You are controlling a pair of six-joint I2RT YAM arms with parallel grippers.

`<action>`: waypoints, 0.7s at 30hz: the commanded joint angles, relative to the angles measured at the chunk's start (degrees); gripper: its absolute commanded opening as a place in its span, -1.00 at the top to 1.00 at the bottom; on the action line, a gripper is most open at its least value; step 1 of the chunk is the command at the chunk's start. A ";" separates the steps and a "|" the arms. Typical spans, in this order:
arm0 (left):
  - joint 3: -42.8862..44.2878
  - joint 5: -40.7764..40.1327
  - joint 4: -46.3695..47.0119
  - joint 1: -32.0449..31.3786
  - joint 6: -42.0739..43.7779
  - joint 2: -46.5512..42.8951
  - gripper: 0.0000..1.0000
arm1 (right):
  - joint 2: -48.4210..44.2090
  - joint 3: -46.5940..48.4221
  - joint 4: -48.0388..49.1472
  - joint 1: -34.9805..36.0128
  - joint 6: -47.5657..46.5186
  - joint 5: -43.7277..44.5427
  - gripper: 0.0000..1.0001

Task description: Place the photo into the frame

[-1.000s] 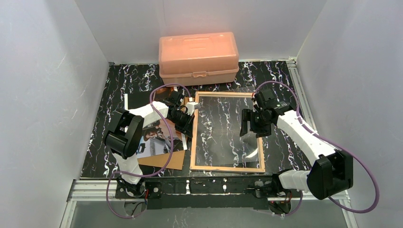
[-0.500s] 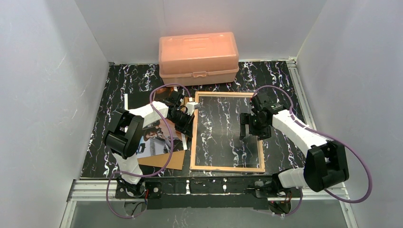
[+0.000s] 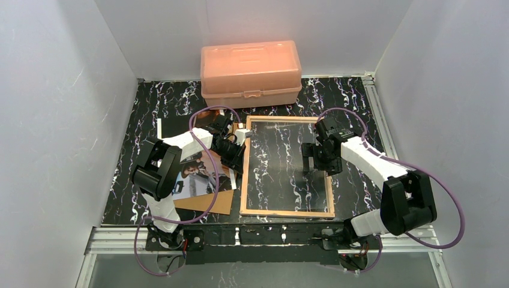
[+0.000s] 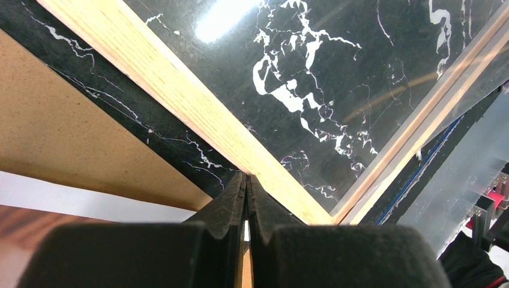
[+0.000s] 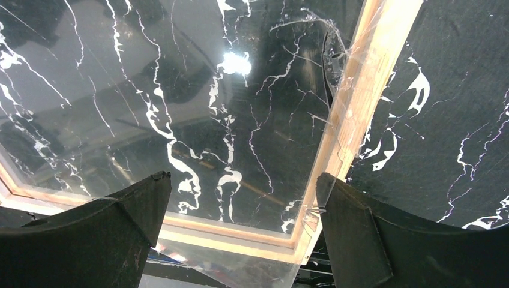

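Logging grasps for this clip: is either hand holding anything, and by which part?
Right hand open above the frame, holding nothing. Left hand shut, tips at the frame's left rail; grip unclear.

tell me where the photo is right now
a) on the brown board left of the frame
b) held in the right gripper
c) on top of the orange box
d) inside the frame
a: the photo lies on the brown board, left of the frame.
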 commanded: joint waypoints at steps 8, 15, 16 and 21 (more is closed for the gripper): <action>0.42 2.01 -1.25 0.22 0.00 -2.39 1.00 | 1.86 -0.77 3.01 0.23 -1.10 0.91 -0.97; 0.71 2.09 -1.59 0.22 0.00 -2.42 1.00 | 3.37 -1.00 3.58 0.24 -1.44 0.99 -0.97; 0.69 2.09 -1.67 0.26 0.03 -2.43 1.00 | 3.50 -0.93 3.67 0.29 -1.45 1.02 -0.97; 0.69 2.00 -1.86 0.31 0.22 -2.50 1.00 | 3.88 -0.42 3.54 0.23 -1.57 0.95 -0.97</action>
